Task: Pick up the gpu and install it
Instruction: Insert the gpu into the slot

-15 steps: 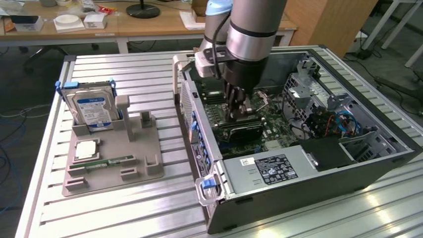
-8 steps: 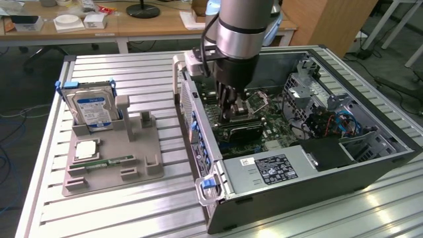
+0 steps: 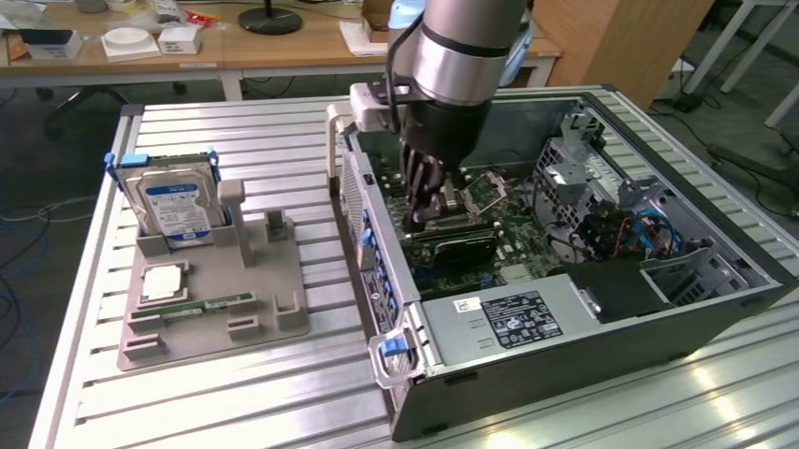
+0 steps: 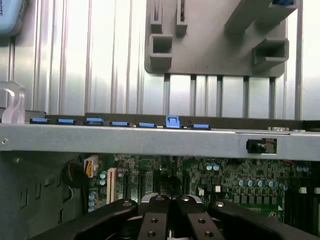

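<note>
The gpu (image 3: 452,245) is a dark flat card standing on edge across the green motherboard (image 3: 500,238) inside the open computer case (image 3: 587,355). My gripper (image 3: 431,215) reaches down into the case from above, and its black fingers are shut on nothing just above the card's upper edge, near the end by the case's wall. In the wrist view the fingers (image 4: 155,220) meet in the middle over the motherboard (image 4: 240,177), with the card hidden beneath them. The case's side wall (image 4: 150,140) crosses that view with blue clips along it.
At the exterior view's left, a grey parts holder (image 3: 212,299) on the slatted metal table (image 3: 250,393) carries a silver hard drive (image 3: 175,208), a green memory stick (image 3: 206,306) and a small square chip (image 3: 163,281). Drive cages and cables (image 3: 612,224) crowd the case's far side.
</note>
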`<state>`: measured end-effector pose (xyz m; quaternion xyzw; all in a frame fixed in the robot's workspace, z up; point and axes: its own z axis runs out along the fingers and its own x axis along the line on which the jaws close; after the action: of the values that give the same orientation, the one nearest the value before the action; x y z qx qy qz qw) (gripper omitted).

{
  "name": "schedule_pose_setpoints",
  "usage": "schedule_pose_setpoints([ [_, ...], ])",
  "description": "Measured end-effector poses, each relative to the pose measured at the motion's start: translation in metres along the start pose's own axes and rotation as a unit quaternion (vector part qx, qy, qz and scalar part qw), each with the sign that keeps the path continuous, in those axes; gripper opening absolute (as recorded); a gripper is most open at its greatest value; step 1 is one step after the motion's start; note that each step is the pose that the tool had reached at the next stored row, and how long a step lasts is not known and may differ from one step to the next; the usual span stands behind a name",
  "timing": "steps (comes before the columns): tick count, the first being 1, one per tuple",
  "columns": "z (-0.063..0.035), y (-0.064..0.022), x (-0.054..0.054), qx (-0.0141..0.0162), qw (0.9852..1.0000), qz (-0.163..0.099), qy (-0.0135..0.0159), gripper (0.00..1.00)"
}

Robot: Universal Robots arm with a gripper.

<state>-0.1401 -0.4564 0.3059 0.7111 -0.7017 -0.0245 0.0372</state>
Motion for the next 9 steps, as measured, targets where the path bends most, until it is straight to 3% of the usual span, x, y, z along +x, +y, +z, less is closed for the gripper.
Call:
schedule_pose_setpoints([
  [1,0.0,-0.0025,0.0001,-0.0077,1.0,0.0,-0.0001,0.13],
  [2,0.0002,-0.0055,0.0001,-0.0136,0.9999,0.0,-0.0002,0.13],
  [5,0.0019,-0.0117,-0.001,-0.0277,0.9996,-0.001,-0.0005,0.13],
  [9,0.0032,-0.012,-0.005,-0.0489,0.9988,-0.001,-0.0004,0.13],
])
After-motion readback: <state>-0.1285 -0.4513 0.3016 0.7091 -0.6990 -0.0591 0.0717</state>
